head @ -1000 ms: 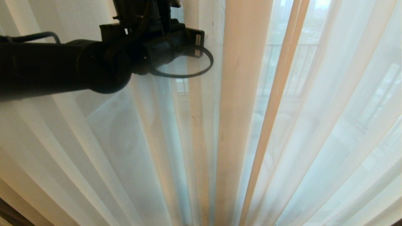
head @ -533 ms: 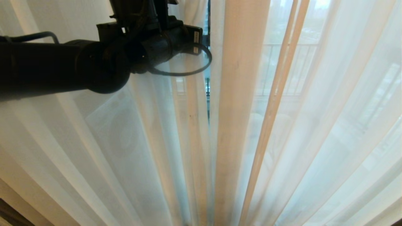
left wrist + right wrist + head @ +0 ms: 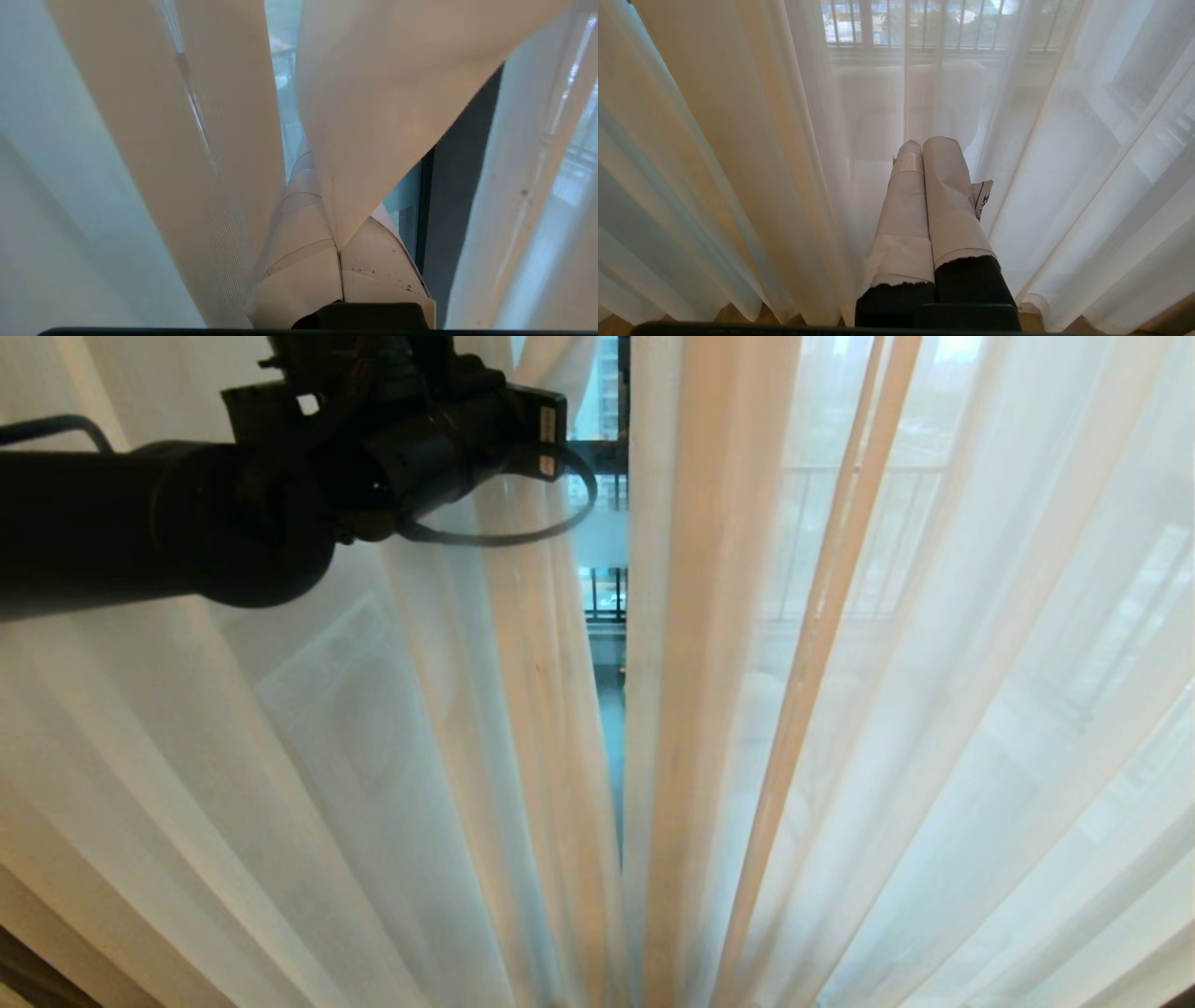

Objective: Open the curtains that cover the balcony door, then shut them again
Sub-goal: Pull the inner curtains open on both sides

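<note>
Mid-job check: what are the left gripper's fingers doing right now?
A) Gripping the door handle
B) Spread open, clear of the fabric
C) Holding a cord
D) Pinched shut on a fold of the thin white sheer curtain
D: the left gripper has its taped fingers closed on a fold of the thin white sheer curtain.

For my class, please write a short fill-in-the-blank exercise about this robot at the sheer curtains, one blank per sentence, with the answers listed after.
1. The left end effector is shut on a fold of the ______.
2. Between the two sheer curtains a narrow ______ shows the dark frame of the balcony door.
3. The right end effector is shut and holds ______.
4. In the head view only the ______ arm is visible.

Missing words: curtain; gap; nothing; left
</note>
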### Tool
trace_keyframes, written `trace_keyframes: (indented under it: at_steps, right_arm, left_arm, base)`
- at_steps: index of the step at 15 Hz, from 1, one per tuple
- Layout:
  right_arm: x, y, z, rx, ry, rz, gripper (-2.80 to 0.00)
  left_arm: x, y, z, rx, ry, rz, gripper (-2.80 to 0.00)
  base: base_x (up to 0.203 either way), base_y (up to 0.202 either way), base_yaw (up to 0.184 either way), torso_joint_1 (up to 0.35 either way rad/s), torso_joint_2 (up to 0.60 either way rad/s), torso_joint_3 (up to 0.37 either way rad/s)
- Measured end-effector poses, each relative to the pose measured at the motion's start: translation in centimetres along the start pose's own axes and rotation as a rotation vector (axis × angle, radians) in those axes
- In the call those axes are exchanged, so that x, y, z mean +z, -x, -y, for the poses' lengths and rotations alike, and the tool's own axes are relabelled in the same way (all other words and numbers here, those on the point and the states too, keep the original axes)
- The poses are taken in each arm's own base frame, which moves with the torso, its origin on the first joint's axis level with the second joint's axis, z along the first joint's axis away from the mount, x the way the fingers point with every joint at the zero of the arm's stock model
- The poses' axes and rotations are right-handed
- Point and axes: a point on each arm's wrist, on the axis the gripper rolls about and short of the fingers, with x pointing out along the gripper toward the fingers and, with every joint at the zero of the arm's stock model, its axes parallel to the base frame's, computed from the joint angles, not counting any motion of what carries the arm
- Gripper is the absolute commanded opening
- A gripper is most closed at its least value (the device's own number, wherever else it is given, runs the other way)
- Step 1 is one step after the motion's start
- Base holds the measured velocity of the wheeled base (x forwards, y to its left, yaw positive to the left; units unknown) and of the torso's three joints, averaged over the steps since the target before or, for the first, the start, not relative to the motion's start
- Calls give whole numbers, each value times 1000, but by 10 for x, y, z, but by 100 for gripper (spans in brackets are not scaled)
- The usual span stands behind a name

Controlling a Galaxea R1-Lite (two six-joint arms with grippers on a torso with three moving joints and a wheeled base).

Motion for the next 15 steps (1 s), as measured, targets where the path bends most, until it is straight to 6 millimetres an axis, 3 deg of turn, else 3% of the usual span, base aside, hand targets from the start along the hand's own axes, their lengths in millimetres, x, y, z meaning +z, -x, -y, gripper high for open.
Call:
trace_keyframes:
  at_steps: [4, 15]
  right_arm:
    - [0, 0, 0, 0, 0, 0, -280]
    - [0, 0, 0, 0, 0, 0, -280]
  left_arm:
    - [0, 10, -21, 59, -38, 38, -280]
    - [8, 35, -107, 295, -116, 41, -280]
  base:
    - [0, 0, 0, 0, 0, 0]
    - [0, 0, 0, 0, 0, 0]
